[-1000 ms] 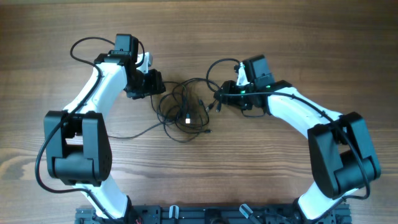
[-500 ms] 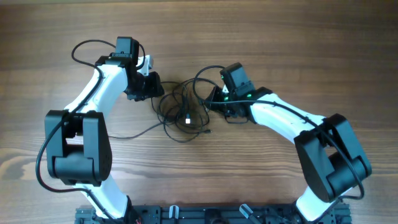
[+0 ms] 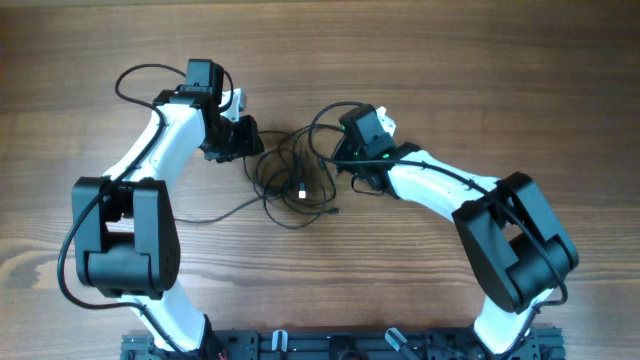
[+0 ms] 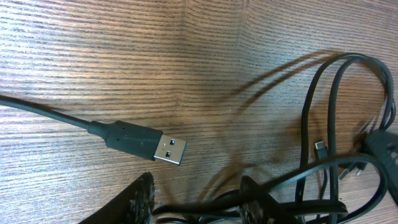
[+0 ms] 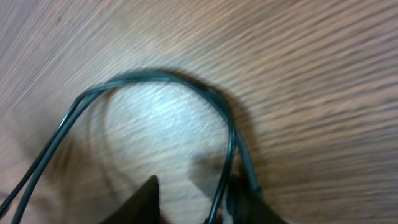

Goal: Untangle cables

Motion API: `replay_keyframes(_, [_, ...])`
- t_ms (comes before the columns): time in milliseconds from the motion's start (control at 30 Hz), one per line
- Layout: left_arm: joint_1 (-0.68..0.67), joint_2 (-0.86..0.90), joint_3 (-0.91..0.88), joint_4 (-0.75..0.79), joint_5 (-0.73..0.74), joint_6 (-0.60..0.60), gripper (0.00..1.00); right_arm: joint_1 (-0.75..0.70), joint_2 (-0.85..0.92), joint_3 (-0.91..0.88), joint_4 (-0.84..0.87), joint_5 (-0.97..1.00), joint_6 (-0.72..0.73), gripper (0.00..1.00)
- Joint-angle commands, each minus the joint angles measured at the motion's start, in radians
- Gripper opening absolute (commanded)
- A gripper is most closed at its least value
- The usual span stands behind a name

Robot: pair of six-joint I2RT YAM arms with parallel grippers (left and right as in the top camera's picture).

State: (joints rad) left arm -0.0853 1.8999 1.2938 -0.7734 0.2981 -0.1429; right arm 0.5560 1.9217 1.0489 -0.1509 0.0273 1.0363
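Note:
The cables (image 3: 296, 176) lie in a loose black tangle at the middle of the wooden table, with a small white plug (image 3: 302, 189) inside it. My left gripper (image 3: 256, 141) sits at the tangle's left edge. In the left wrist view its fingers are apart, the left gripper (image 4: 198, 186) straddles a cable strand, and a USB plug (image 4: 169, 149) lies just ahead. My right gripper (image 3: 341, 160) is at the tangle's right edge. The right wrist view is blurred: the right gripper (image 5: 194, 193) is open, with a loop of cable (image 5: 155, 76) running between the fingers, close to the right one.
One thin strand (image 3: 205, 216) trails left from the tangle, under the left arm. Thicker arm wires (image 3: 140, 72) loop above the left wrist. The arm bases and a black rail (image 3: 330, 345) stand at the near edge.
My right arm has swung left to the tangle's edge and its wrist has turned. Both pairs of jaws have narrowed somewhat. The left arm has stayed put.

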Motion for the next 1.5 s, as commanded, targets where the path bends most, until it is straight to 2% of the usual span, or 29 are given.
replay_keyframes(0, [-0.003, 0.013, -0.010, 0.003, 0.016, 0.005, 0.45, -0.005, 0.086, -0.027, -0.039, 0.201, -0.013, 0.23])
replay_keyframes(167, [-0.003, 0.013, -0.010, 0.002, 0.016, 0.005, 0.45, -0.006, 0.086, -0.027, 0.028, 0.227, -0.210, 0.09])
replay_keyframes(267, [-0.003, 0.013, -0.010, 0.002, 0.016, 0.005, 0.45, -0.006, 0.085, -0.027, 0.030, 0.227, -0.225, 0.04])
replay_keyframes(467, [-0.003, 0.013, -0.010, 0.002, 0.016, 0.005, 0.44, -0.008, 0.045, -0.027, -0.014, 0.175, -0.227, 0.04])
replay_keyframes(533, [-0.003, 0.013, -0.010, 0.002, 0.016, 0.005, 0.32, -0.012, 0.013, -0.027, -0.029, 0.155, -0.270, 0.04])
replay_keyframes(567, [-0.003, 0.013, -0.010, 0.002, 0.016, 0.005, 0.10, -0.018, -0.016, -0.027, -0.035, 0.138, -0.333, 0.04])
replay_keyframes(600, [-0.003, 0.013, -0.010, 0.000, 0.016, 0.005, 0.04, -0.024, -0.043, -0.027, -0.042, 0.127, -0.379, 0.04])
replay_keyframes(800, [0.032, -0.021, 0.018, 0.001, 0.016, -0.003, 0.04, -0.106, -0.246, -0.027, -0.170, 0.119, -0.505, 0.04])
replay_keyframes(1000, [0.111, -0.128, 0.077, 0.028, 0.019, -0.106, 0.04, -0.238, -0.394, -0.027, -0.238, -0.035, -0.619, 0.04])
replay_keyframes(1167, [0.208, -0.262, 0.100, 0.065, 0.015, -0.202, 0.04, -0.358, -0.430, -0.027, -0.291, -0.042, -0.641, 0.04])
replay_keyframes(1333, [0.359, -0.410, 0.100, 0.090, 0.016, -0.334, 0.04, -0.494, -0.430, -0.027, -0.314, -0.045, -0.671, 0.04])
replay_keyframes(1467, [0.471, -0.481, 0.100, 0.076, 0.016, -0.344, 0.04, -0.599, -0.430, -0.027, -0.309, -0.050, -0.670, 0.04])
